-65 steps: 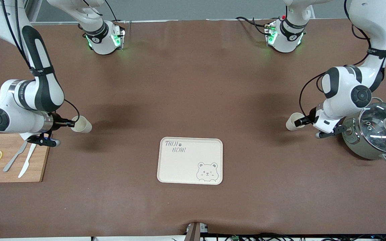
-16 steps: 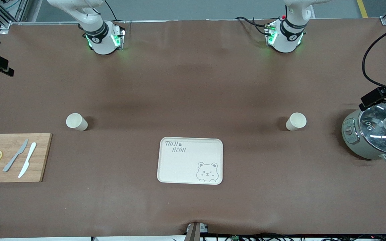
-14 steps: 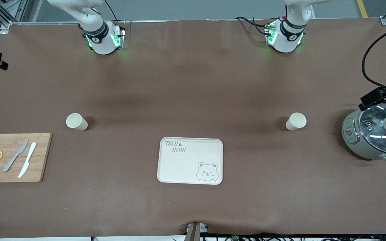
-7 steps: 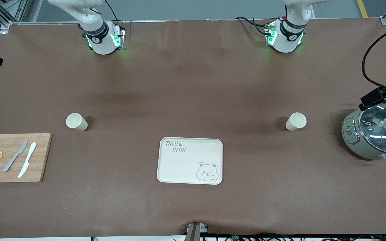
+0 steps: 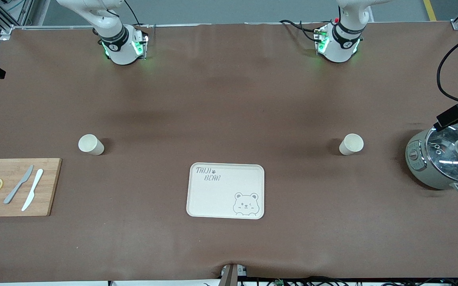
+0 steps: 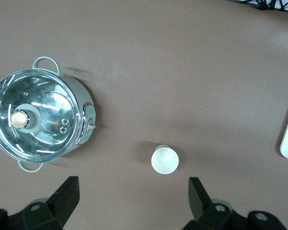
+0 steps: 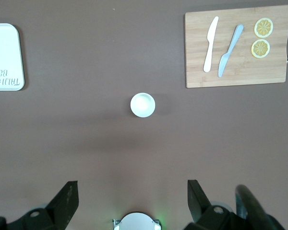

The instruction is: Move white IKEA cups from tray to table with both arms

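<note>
Left arm: raised high, only its base (image 5: 338,43) and a dark wrist part at the frame edge in the front view.
Left gripper (image 6: 132,201): fingers (image 6: 67,194) spread wide, nothing between them, pointing straight down.
Right arm: raised high, base (image 5: 121,45) lit green.
Right gripper (image 7: 132,199): fingers (image 7: 67,196) wide apart, nothing between them, pointing down.

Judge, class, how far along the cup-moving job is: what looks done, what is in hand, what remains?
Done: the tray is bare, and both white cups stand upright on the table, one toward the right arm's end, the other toward the left arm's end. In hand: nothing; the left gripper and right gripper hang open high above their cups. Left: apparently nothing.
</note>
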Robot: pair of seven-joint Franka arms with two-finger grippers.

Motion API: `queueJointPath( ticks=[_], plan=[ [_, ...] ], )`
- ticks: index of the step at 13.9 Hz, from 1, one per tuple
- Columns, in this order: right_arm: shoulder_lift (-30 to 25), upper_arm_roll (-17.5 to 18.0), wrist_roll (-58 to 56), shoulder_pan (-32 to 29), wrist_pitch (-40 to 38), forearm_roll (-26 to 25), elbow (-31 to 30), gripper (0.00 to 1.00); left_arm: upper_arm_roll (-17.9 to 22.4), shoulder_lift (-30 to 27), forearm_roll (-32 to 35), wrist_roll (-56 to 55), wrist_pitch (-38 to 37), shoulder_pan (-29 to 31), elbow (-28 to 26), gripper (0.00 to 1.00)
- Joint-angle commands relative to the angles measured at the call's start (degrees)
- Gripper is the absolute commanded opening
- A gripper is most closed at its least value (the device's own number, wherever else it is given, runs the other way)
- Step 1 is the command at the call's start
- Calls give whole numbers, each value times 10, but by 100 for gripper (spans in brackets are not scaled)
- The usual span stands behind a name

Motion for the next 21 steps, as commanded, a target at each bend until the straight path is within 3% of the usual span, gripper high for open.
queueJointPath(
  ticks=[1,3,9,13,21],
  plan=[
    [-7,8,-2,5,5,-39,-7,100,-4,-26,-5,14,9,3,-25,100],
    [-7,10,1,18,5,-58,-8,100,-4,-26,-5,14,1,3,-20,100],
    [-8,10,3,16,12,-45,-11,100,-5,-26,-5,38,-3,2,-20,100],
    [-7,10,3,17,9,-45,-12,100,-36,-26,-11,50,1,-1,-23,100],
    [-7,10,3,16,11,-37,-11,100,-48,-22,-12,51,2,3,-22,100]
  ],
)
